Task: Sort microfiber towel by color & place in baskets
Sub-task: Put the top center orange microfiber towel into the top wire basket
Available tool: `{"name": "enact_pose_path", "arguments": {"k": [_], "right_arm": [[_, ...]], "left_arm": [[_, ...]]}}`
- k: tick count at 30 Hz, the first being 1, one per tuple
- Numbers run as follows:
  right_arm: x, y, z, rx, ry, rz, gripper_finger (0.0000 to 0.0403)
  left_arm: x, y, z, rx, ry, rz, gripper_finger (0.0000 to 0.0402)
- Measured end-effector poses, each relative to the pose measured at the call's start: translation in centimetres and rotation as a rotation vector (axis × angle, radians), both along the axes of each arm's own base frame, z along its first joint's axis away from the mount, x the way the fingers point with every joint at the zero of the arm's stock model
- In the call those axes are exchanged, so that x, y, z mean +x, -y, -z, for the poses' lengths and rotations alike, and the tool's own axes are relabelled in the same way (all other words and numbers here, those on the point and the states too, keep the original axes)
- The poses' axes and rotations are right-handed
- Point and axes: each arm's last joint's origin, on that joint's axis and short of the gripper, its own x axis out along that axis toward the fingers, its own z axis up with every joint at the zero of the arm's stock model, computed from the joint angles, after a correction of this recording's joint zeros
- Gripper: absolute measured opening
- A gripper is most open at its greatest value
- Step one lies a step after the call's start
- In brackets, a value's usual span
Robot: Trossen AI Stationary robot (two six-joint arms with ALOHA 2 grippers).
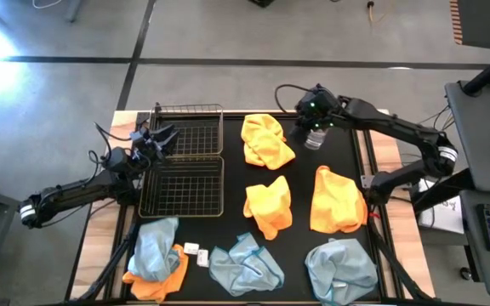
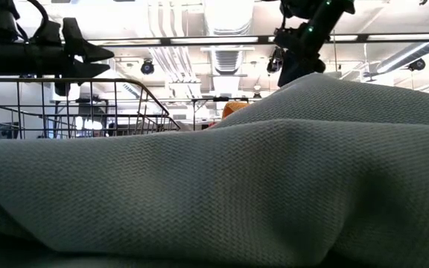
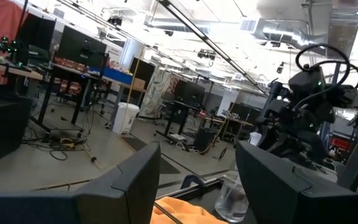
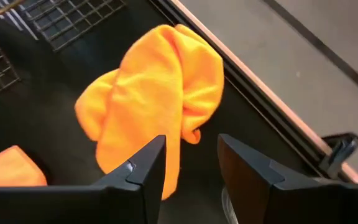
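Observation:
Three orange-yellow towels lie crumpled on the black mat: one at the far middle (image 1: 266, 140), one in the middle (image 1: 268, 204), one to its right (image 1: 336, 200). Blue-grey towels lie along the near edge (image 1: 156, 246), (image 1: 245, 265), (image 1: 340, 268), and the left one rests on another orange towel (image 1: 156, 285). Two brass-coloured wire baskets (image 1: 181, 132), (image 1: 181, 187) stand side by side at the left. My left gripper (image 1: 164, 134) hovers open over the far basket's left rim. My right gripper (image 4: 191, 143) is open in the air just right of the far orange towel (image 4: 160, 106).
A clear spray bottle (image 1: 315, 138) stands under the right arm, right of the far orange towel. A small white tag (image 1: 196, 251) lies near the blue-grey towels. In the low view a blue-grey towel (image 2: 214, 193) fills the foreground. Bare mat shows between the baskets and the orange towels.

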Motion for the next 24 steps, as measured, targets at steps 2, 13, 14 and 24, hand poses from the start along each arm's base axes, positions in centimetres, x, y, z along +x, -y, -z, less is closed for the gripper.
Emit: {"name": "enact_pose_path", "arguments": {"k": [2, 13, 14, 24], "right_arm": [[0.4, -0.1, -0.3, -0.008, -0.003, -0.021, 0.0141], [2.9, -0.3, -0.2, -0.023, -0.116, -0.155, 0.0141], [3.2, -0.2, 0.0, -0.014, -0.132, -0.156, 0.0141], [5.3, 1.0, 3.1, 0.086, -0.264, -0.137, 0.0141]], "left_arm": [[0.0, 0.0, 0.0, -0.001, -0.002, 0.0, 0.0194], [0.1, -0.1, 0.1, -0.006, -0.012, 0.0, 0.0194], [0.1, -0.1, 0.1, -0.006, -0.012, 0.0, 0.0194], [0.2, 0.0, 0.2, -0.01, -0.012, 0.015, 0.0194]]}}
